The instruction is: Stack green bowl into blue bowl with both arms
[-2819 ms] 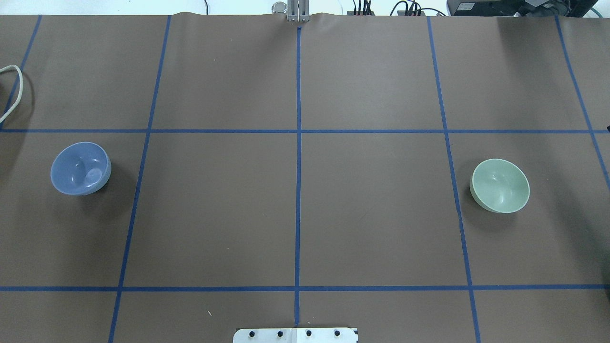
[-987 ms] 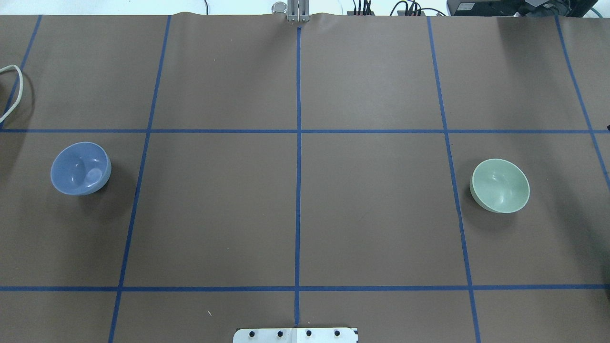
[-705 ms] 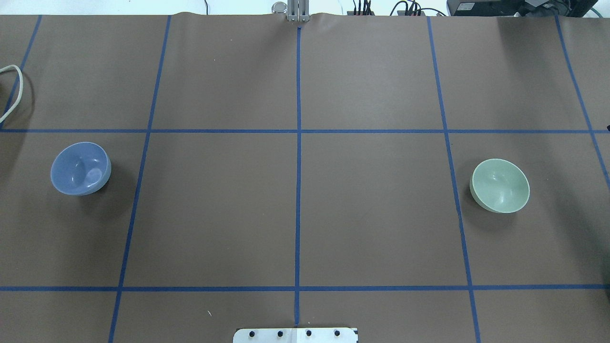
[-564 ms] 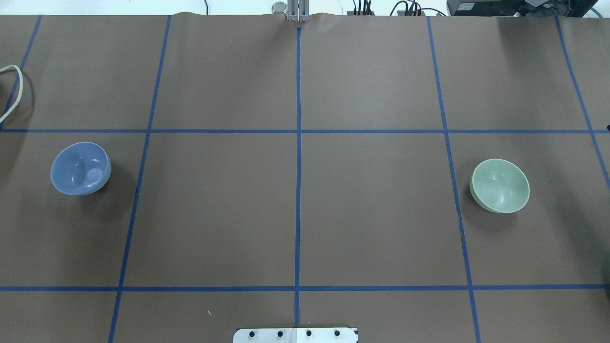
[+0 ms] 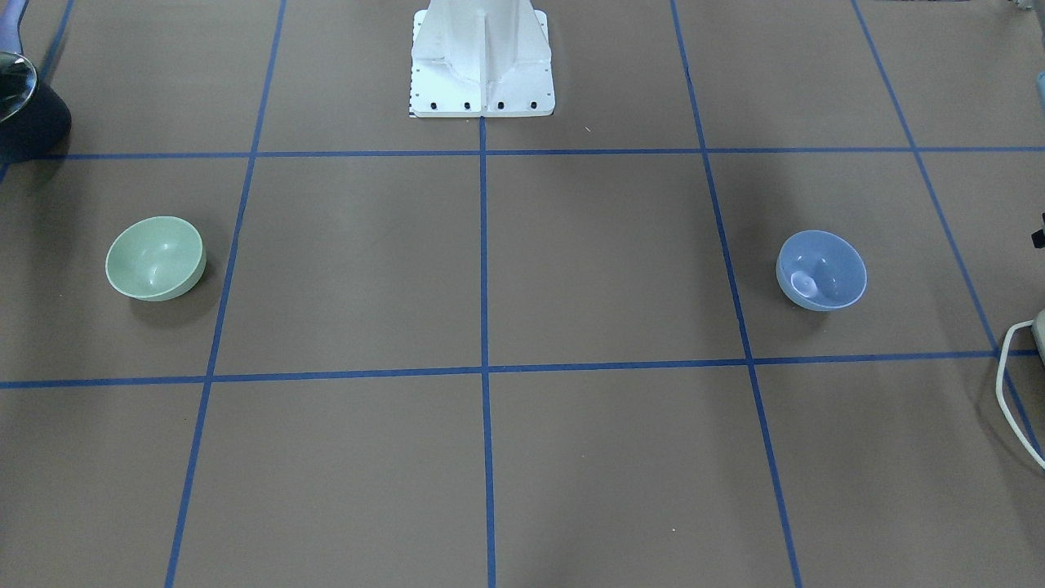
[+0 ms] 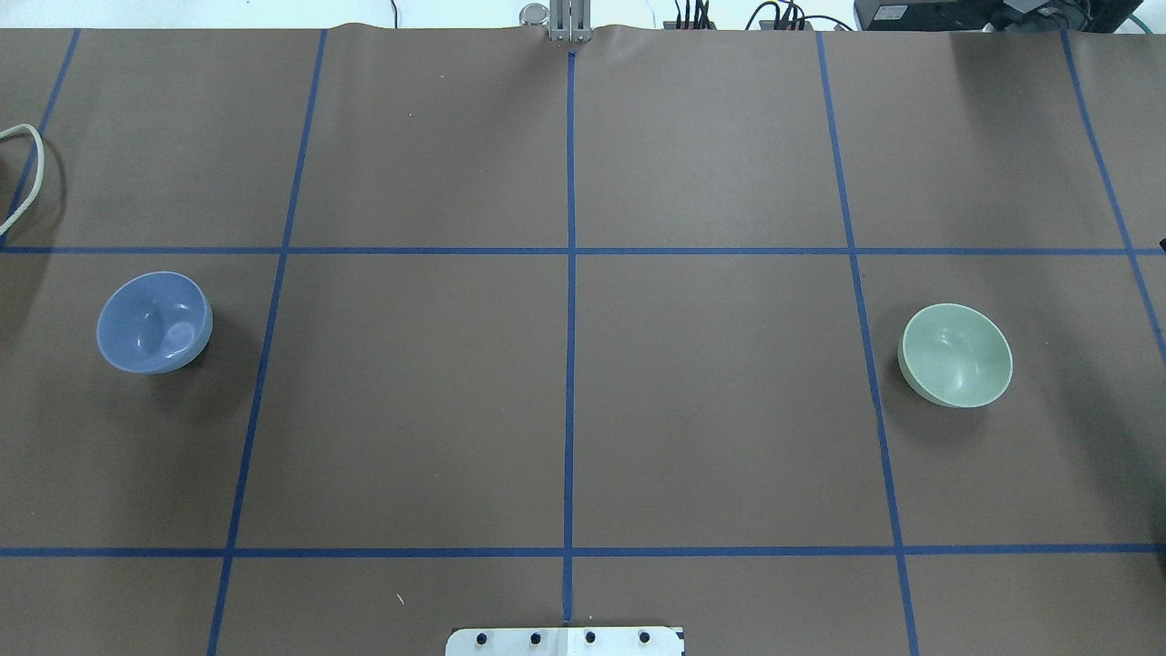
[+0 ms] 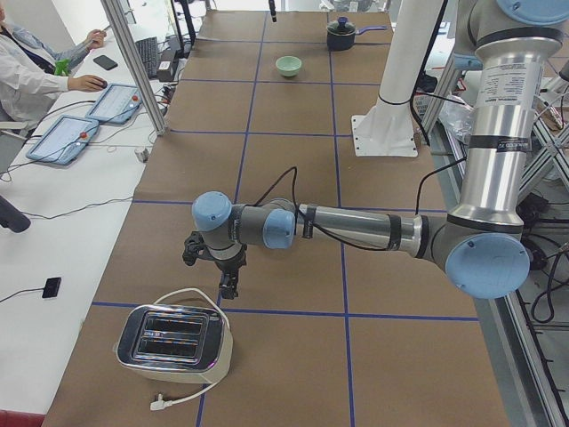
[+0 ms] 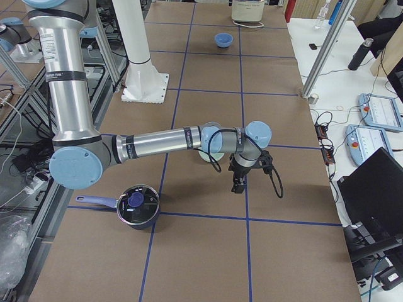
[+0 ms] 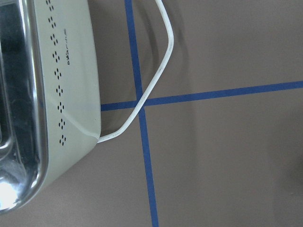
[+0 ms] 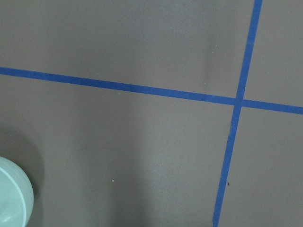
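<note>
The green bowl (image 6: pixel 956 355) sits upright on the table's right side, also seen in the front view (image 5: pixel 155 258), and its rim shows at the right wrist view's lower left corner (image 10: pixel 12 198). The blue bowl (image 6: pixel 154 322) stands upright far to the left (image 5: pixel 821 269). Neither gripper shows in the overhead or front view. My left gripper (image 7: pixel 224 296) hangs raised beside the toaster; the blue bowl is hidden there. My right gripper (image 8: pixel 237 187) hangs just past the green bowl (image 8: pixel 208 156). I cannot tell whether either is open or shut.
A toaster (image 7: pixel 173 342) with a white cable (image 6: pixel 23 173) stands at the table's left end. A lidded black pot (image 8: pixel 137 206) sits at the right end. The white pedestal (image 5: pixel 482 57) is at the robot's side. A person sits at a side desk (image 7: pixel 36 71).
</note>
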